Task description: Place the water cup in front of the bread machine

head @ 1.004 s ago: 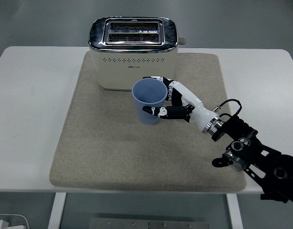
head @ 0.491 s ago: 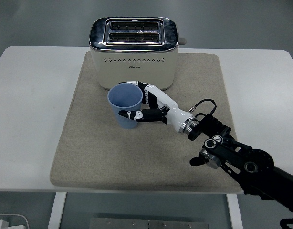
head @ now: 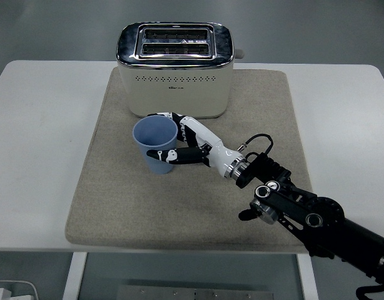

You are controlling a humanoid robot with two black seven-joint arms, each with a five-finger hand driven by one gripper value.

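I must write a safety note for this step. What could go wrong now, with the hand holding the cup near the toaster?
1. The right hand grips the blue cup between its fingers and thumb, and the cup could tip on release.
2. The fingers behind the cup are close to the toaster and could knock its front.
3. The soft mat may let the cup stand unsteadily.

the blue cup point(head: 156, 145) is looking matt, like paper. the toaster point(head: 174, 69) is showing a glossy chrome top over smooth cream sides. the mat point(head: 117, 187) is looking rough, woven cloth.

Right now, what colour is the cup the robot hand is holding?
The cup is light blue, seen best in the head view.
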